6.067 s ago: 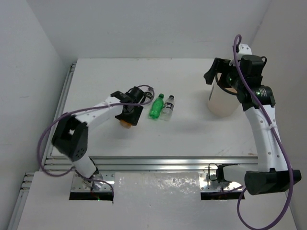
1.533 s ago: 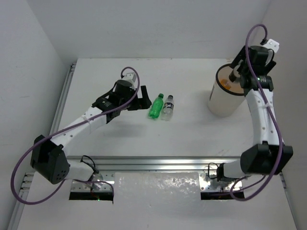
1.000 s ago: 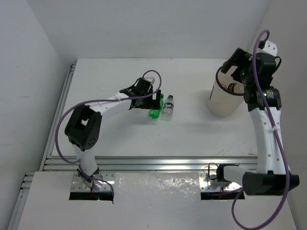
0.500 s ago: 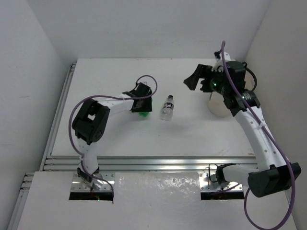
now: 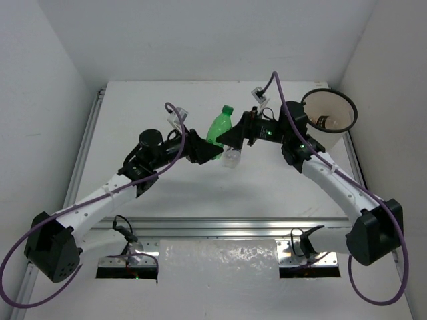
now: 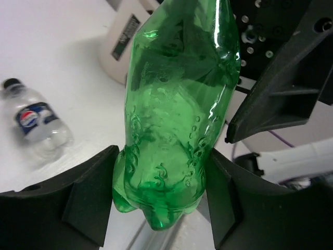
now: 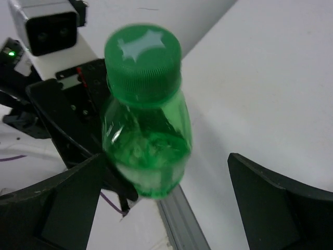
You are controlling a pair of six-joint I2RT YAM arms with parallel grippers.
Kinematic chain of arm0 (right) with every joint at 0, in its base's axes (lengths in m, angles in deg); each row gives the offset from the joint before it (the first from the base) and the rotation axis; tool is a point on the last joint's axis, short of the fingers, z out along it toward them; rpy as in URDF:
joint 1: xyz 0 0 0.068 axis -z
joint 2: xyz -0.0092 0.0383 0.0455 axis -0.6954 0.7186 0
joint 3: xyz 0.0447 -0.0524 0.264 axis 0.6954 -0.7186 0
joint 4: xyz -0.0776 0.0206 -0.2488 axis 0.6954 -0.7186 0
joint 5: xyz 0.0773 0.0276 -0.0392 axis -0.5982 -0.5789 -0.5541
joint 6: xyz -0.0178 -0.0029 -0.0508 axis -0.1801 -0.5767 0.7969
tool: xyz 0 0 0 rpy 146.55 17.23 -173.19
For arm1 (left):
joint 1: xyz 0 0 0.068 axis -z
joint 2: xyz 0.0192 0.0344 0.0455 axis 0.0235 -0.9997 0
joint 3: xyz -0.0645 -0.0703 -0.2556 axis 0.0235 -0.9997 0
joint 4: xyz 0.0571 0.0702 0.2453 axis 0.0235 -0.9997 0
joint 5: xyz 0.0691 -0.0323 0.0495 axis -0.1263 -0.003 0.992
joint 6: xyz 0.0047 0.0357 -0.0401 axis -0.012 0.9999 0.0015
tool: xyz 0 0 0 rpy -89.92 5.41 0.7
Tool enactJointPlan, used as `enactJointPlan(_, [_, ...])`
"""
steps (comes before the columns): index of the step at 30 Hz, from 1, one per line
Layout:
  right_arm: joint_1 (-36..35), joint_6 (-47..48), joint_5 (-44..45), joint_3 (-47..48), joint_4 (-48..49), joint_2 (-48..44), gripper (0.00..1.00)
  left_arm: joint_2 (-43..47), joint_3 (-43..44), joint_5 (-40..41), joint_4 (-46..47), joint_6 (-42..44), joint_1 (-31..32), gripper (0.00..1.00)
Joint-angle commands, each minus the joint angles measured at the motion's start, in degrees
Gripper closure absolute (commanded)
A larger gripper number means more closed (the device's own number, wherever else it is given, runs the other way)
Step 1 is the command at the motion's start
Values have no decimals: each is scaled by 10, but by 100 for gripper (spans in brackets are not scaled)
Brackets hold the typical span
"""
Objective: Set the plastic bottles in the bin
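BOTTLE MEETS TWO GRIPPERS IN MID-AIR: The left gripper [image 5: 204, 151] is clamped on the base end of a green bottle [image 5: 219, 125]. It holds the bottle tilted above the ctr of the bench [image 5: 133, 107], cap end up and toward the far edge. The left wrist view shows both black fingers [image 6: 88, 198] pressed vs. the lower sides of the green plastic.

The right gripper [image 5: 235, 135] is spread wide at the bottle's upper part, one finger on each side. In the right wrist view one finger [image 7: 276, 208] is well clear of the plastic. The other is just beside it, and contact can't be told.

LABELS: The green bottle has no paper label, only embossed swirls low on the body. Its green cap [image 7: 143, 52] has a pale star-shaped mark and no wording.

A clear bottle [image 5: 231, 158] w/ black cap lies on its side near the bench ctr, under the two grippers. Its red-white-blue band [image 6: 34, 117] resembles the Pepsi roundel, but the lettering is too small to read.

The bin [image 5: 331, 105], white w/ thin black rim, stands upright at the far right corner of the bench. Inside lies a bottle in the bin [image 5: 325, 122] w/ a dark label, unreadable. A dark label also shows on the bin's outer wall in the left wrist view, too blurred to read.

The left arm's white wrist camera [image 7: 47, 26] shows a green light beside it.
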Motion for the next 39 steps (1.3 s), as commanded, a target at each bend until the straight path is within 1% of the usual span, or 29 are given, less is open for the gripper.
enactJointPlan(1, [-15,-23,-15,29,84,7,1,3,7,-93,88,-43,-2,100])
enactJointPlan(3, [-28,-25,-12,36,83,14,2,3,17,-109,96,-47,-1,100])
enactJointPlan(4, [-31,-27,-13,35,91,15,15,2,20,-115,98,-48,-1,100])
enactJointPlan(6, [-33,-32,-14,33,105,15,38,-4,32,-126,90,-46,-1,85])
enactJointPlan(7, [-33,-25,-7,34,104,12,70,-5,35,-116,74,-40,-1,54])
enactJointPlan(8, [-33,-17,-7,35,95,8,100,-3,37,-91,56,-36,-1,33])
enactJointPlan(9, [-32,-5,47,40,48,-12,100,6,44,-62,29,-27,-2,13])
enactJointPlan(10, [-31,32,90,47,15,-23,100,11,47,-29,-26,-17,-1,0])
enactJointPlan(11, [-28,52,138,58,-65,-34,100,19,59,37,-58,3,-1,0])
enactJointPlan(12, [-26,66,261,73,-113,-49,100,20,68,82,-98,11,-1,0])
enactJointPlan(13, [-13,89,328,117,-162,-51,100,19,76,130,-182,14,-1,0])
enactJointPlan(14, [0,94,455,165,-252,-51,100,10,93,209,-220,20,-1,0])
enactJointPlan(15, [15,100,505,186,-285,-49,100,1,99,233,-266,22,-1,0])
enactJointPlan(16, [63,102,537,205,-341,-43,100,-18,106,260,-281,28,0,0])
enactJointPlan(17, [90,102,565,224,-365,-37,100,-28,110,264,-291,29,0,0])
enactJointPlan(18, [140,113,611,252,-379,-20,100,-37,112,266,-305,29,0,0])
enactJointPlan(19, [166,114,621,266,-410,-10,100,-53,115,271,-307,29,2,0])
enactJointPlan(21, [227,119,625,293,-429,18,100,-67,121,273,-305,31,5,0])
enactJointPlan(24, [279,123,639,314,-426,63,100,-106,146,265,-298,38,12,0])
enactJointPlan(25, [284,125,646,341,-435,79,100,-131,155,262,-293,43,16,0])
enactJointPlan(27, [292,140,666,369,-443,124,91,-165,182,252,-274,61,33,0])
enactJointPlan(28, [292,147,670,398,-449,136,83,-177,191,244,-266,68,37,0])
enactJointPlan(29, [292,158,676,433,-468,158,29,-204,212,237,-256,77,42,0])
enactJointPlan(30, [292,152,684,433,-489,167,1,-219,227,227,-255,85,45,0])
enactJointPlan(31, [292,147,686,465,-501,172,1,-235,242,225,-259,89,46,0])
enactJointPlan(33, [292,145,684,476,-516,169,1,-283,283,218,-265,100,49,0])
enactJointPlan(35, [291,137,660,446,-507,131,1,-318,312,216,-278,105,50,0])
enactJointPlan(36, [290,134,643,429,-491,111,1,-356,343,221,-286,109,51,0])
enactJointPlan(39, [284,122,553,336,-445,22,1,-434,408,228,-321,117,56,1])
